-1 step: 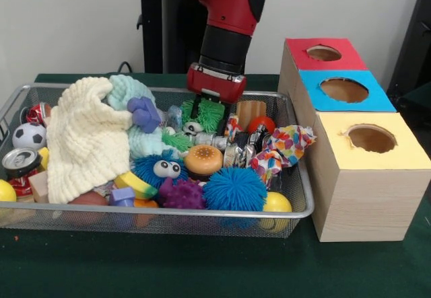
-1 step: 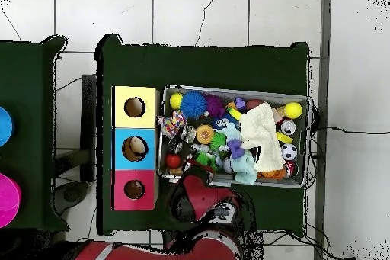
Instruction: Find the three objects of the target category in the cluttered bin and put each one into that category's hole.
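Red and black, the arm (image 1: 225,15) reaches down into the wire bin (image 1: 155,212), and its pincer (image 1: 210,112) sits low among the toys at the bin's far side; its fingers are apart, though the wrist and the clutter partly hide them. Just beside the pincer lies a green spiky toy (image 1: 210,113), with a small wooden ridged piece (image 1: 250,112) and a red ball (image 1: 262,123) close by. Toward the bin's middle rest a brown burger-shaped toy (image 1: 203,159), a crumpled silver can (image 1: 232,153) and a colourful patterned wrapper (image 1: 283,146). Along the bin's near edge sit a blue spiky ball (image 1: 234,189), a purple knobbly ball (image 1: 182,194), a blue furry toy with eyes (image 1: 160,168) and a yellow ball (image 1: 277,202). A cream knitted cloth (image 1: 84,136) covers much of the bin's other half, a purple block (image 1: 143,113) resting at its edge; a small football (image 1: 28,135) and a drinks can (image 1: 20,163) lie beyond it. Beside the bin on the green table (image 1: 202,264) stands a wooden box (image 1: 357,197) with three holes: red top (image 1: 323,53), blue top (image 1: 343,89) and yellow top (image 1: 370,138). Seen from overhead, something pale sits in the blue hole (image 2: 135,148).
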You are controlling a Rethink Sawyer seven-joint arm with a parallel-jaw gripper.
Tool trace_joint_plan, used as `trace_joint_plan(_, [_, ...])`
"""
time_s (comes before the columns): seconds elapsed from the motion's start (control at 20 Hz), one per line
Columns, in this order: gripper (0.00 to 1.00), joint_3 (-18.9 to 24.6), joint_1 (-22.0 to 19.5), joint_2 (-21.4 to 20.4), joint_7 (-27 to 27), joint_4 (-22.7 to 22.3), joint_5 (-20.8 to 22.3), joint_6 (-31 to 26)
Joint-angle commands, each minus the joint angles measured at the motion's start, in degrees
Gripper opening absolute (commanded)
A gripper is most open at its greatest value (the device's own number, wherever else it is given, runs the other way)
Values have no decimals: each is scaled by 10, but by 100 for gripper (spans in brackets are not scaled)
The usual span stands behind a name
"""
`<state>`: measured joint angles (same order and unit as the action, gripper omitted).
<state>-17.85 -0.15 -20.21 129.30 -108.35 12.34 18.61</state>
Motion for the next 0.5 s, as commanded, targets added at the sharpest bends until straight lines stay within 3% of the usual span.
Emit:
trace_joint_plan(0.05, [100,28,-47,41,-17,53,29,-123])
trace_joint_plan(0.25, [100,0,-23,17,-21,52,35,-132])
trace_joint_plan(0.5, [100,151,-141,-24,-31,47,142,-125])
